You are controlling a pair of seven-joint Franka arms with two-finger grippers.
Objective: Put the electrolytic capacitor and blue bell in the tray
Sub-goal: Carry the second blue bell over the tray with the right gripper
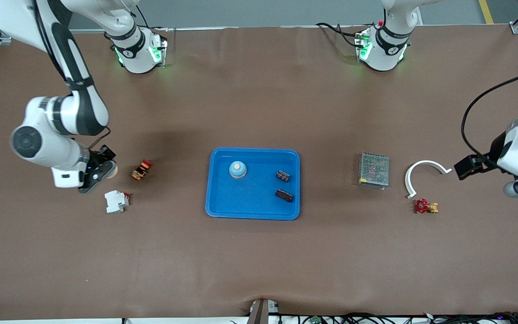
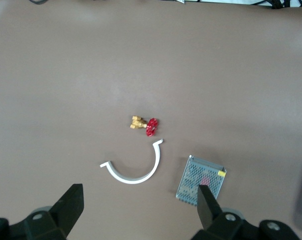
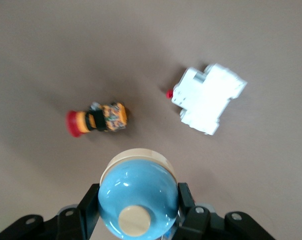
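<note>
The tray lies in the middle of the table. In it sit a blue bell with a beige button, toward the corner nearest the right arm's base, and two small dark components along the rim toward the left arm's end. I cannot tell whether either is a capacitor. The right gripper is near the right arm's end of the table. Its fingers are clamped on either side of a second blue bell. An orange emergency-stop button with a red cap lies just beside it, and a white circuit breaker is closer to the front edge. The left gripper waits with its jaws wide and nothing between them over the left arm's end. Near it lie a white curved clip, a red-handled brass valve and a grey mesh box.
</note>
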